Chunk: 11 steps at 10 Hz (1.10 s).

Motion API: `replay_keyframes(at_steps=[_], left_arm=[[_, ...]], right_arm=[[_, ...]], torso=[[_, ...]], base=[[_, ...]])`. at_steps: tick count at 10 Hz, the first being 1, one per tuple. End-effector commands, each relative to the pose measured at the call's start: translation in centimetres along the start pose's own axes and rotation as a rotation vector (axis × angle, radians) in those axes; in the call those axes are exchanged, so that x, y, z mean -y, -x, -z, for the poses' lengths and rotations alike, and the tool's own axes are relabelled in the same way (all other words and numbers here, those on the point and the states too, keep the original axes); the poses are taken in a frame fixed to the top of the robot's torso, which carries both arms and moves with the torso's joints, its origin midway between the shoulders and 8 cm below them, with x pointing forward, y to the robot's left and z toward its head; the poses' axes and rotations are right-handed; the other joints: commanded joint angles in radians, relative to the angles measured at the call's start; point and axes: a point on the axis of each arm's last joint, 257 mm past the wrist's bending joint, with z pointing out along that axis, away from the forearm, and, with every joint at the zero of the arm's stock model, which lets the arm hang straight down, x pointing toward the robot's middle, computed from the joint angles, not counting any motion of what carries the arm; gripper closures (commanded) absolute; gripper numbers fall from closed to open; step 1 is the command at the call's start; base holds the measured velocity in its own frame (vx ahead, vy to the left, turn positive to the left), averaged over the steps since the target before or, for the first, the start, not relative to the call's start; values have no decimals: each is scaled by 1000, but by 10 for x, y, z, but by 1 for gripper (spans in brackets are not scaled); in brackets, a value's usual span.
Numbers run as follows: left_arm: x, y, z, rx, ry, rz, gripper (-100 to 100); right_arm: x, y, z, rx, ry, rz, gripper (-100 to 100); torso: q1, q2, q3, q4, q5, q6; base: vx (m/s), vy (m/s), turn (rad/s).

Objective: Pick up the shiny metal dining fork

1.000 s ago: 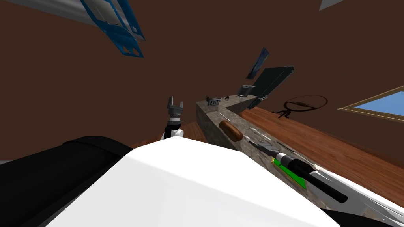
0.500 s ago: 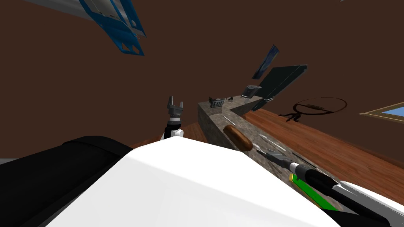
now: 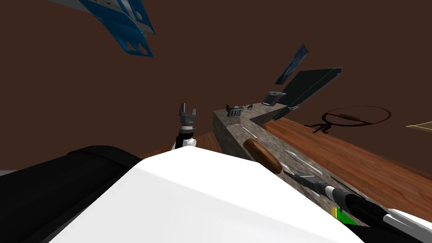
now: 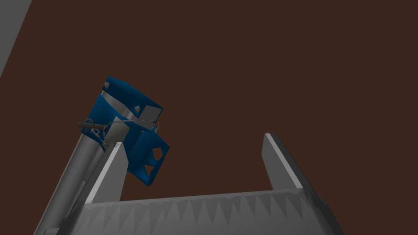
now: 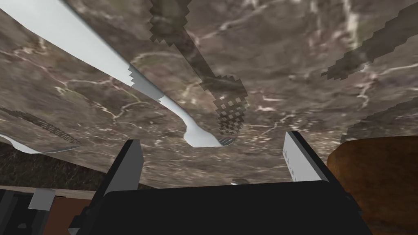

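The fork (image 5: 171, 104) is a pale silver utensil lying flat on the brown marbled counter (image 5: 285, 61). Its handle runs away from my hand and its tines end just beyond my fingertips. My right gripper (image 5: 214, 157) hovers open over the counter, the tines roughly between its two fingers, with nothing held. In the head view the right gripper (image 3: 297, 174) sits low over the counter (image 3: 236, 126) at the lower right. My left gripper (image 3: 187, 113) is raised to the left of the counter, open and empty.
A brown loaf-shaped object (image 3: 261, 155) lies on the counter close beside my right gripper, also seen as the brown object (image 5: 375, 179). Another pale utensil (image 5: 28, 147) lies on the gripper's other side. A green flat item (image 3: 344, 216) sits under the right forearm. A small EXIT sign (image 3: 234, 112) stands at the counter's far end.
The whole head view has shifted: the counter and my right arm slid toward the lower right together. The right gripper keeps its place beside the brown object. The left gripper has not moved.
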Motion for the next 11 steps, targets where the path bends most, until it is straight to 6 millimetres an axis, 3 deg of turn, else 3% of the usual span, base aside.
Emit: replay_keyframes(at_steps=[1, 2, 3, 4, 8, 11], left_arm=[[0, 0, 0, 0, 0, 0, 0], [0, 0, 0, 0, 0, 0, 0], [0, 0, 0, 0, 0, 0, 0], [0, 0, 0, 0, 0, 0, 0], [0, 0, 0, 0, 0, 0, 0], [0, 0, 0, 0, 0, 0, 0]], right_arm=[[10, -30, 14, -77, -16, 4, -100], [10, -30, 14, -77, -16, 4, -100], [20, -56, 27, -146, -28, 6, -100], [20, -56, 27, -146, -28, 6, -100], [45, -135, 81, -358, -66, 2, -100], [51, -155, 98, -413, -76, -2, -100]], torso=[[0, 0, 0, 0, 0, 0], [0, -1, 0, 0, 0, -1], [0, -1, 0, 0, 0, 0], [2, -4, -2, -1, 0, 0], [4, -6, -3, -1, 1, 0], [1, -2, -1, -1, 0, 0]], base=[[66, 40, 72], [76, 48, 53], [131, 85, 53], [120, 80, 20], [140, 91, 26], [98, 57, 61]])
